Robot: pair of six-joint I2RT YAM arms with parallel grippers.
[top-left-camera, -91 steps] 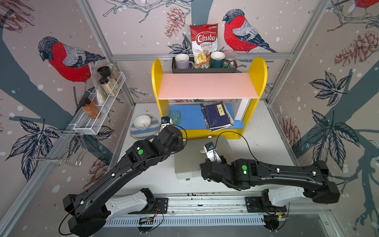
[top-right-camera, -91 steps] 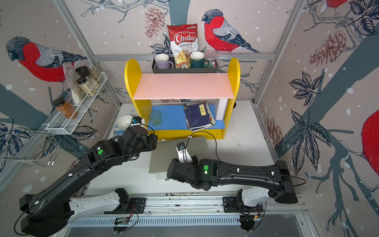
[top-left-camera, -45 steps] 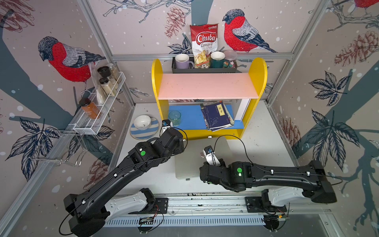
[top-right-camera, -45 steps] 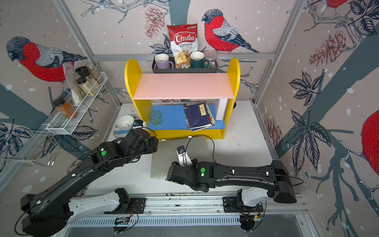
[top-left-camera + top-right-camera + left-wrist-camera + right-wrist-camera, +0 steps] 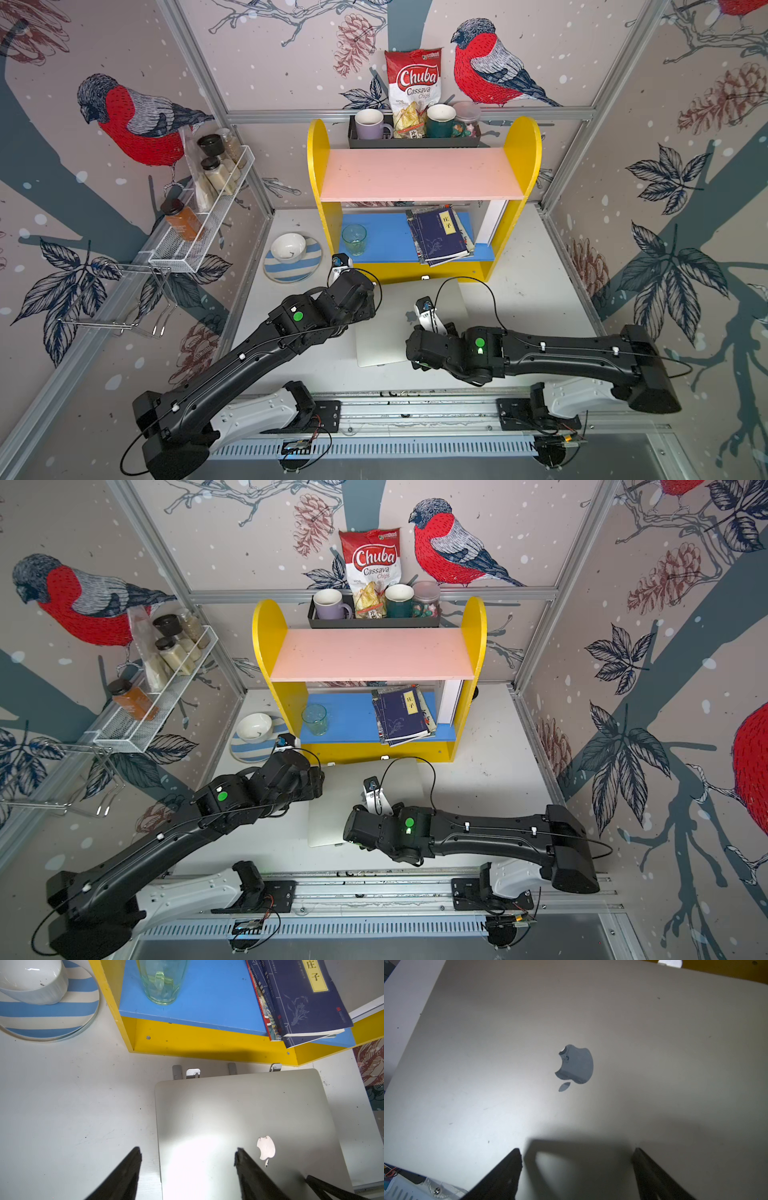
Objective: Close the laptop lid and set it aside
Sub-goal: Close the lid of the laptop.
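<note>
Lying beneath the right gripper (image 5: pixel 577 1152), laptop lid (image 5: pixel 612 1022)

The laptop (image 5: pixel 380 332) is a slim silver-grey slab lying not yet shut on the white table (image 5: pixel 528 299), directly in front of the yellow shelf (image 5: pixel 453 271). Its far edge sits just short of the shelf's base, and it runs almost square to the shelf front, slightly skewed. The lid (image 5: pixel 239 1113) is folded most of the way down over the base, so only its matte metal outside with rounded corners shows in both top views (image 5: pixel 332 808). The apple logo (image 5: pixel 576 1065) at its centre has its leaf pointing away from the shelf.
</note>
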